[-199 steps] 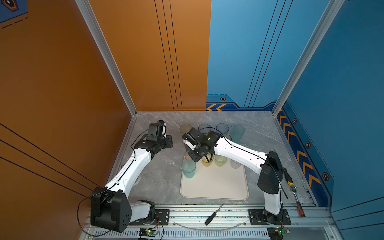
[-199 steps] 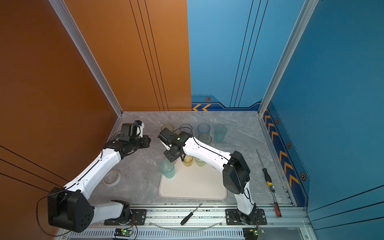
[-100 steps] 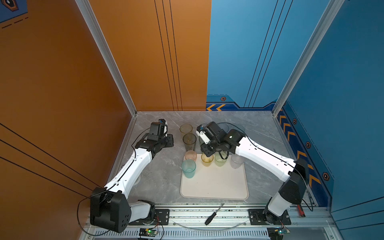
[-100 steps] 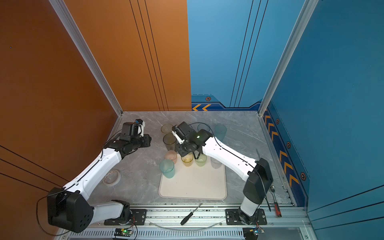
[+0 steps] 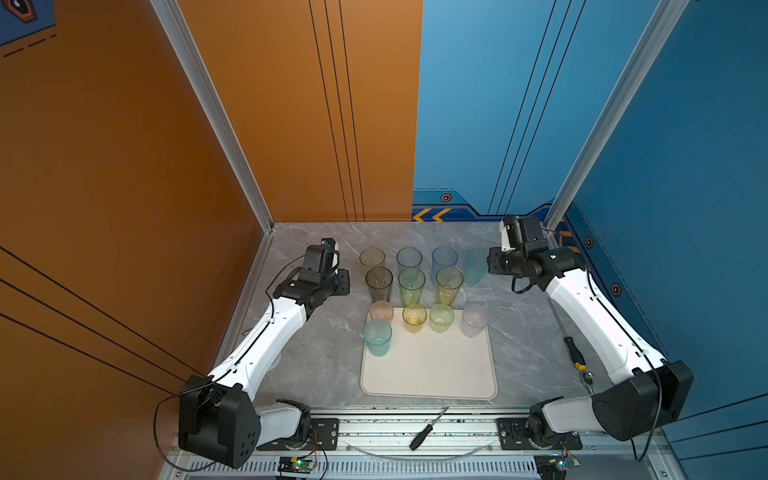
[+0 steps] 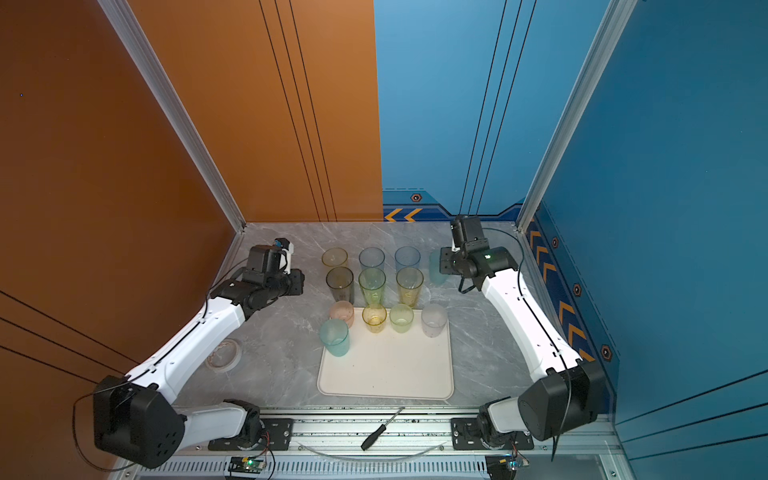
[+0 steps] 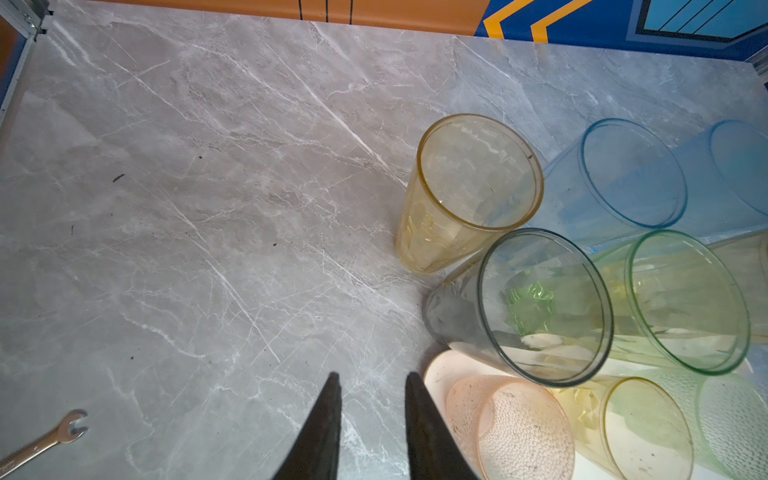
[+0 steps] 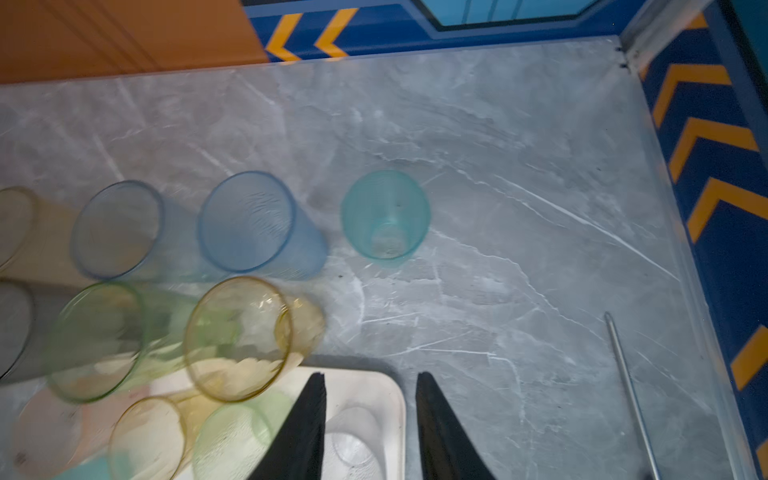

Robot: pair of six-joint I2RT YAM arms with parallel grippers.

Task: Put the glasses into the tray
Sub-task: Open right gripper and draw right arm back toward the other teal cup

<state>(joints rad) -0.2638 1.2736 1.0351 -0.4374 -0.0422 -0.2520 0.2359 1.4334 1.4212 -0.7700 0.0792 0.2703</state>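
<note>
Right gripper [image 8: 370,376] and left gripper [image 7: 370,376] hung part-spread, empty. Teal tumbler [image 8: 384,214] looked light and slick, best pinched over its rim.

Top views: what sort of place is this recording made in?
Probably a robot test cell, not a home: a left arm and right arm bolted to a metal rail, an orange wall and blue wall closing in the table, a screwdriver on the rail.

The counter [image 7: 187,187] is smooth grey marble-look stone with a faint sheen. The glasses [image 5: 411,284] look like glossy translucent plastic, the pink glass [image 7: 511,428] finely dimpled. The tray [image 5: 428,374] is matt cream, the wrench [image 7: 45,436] bright metal.
</note>
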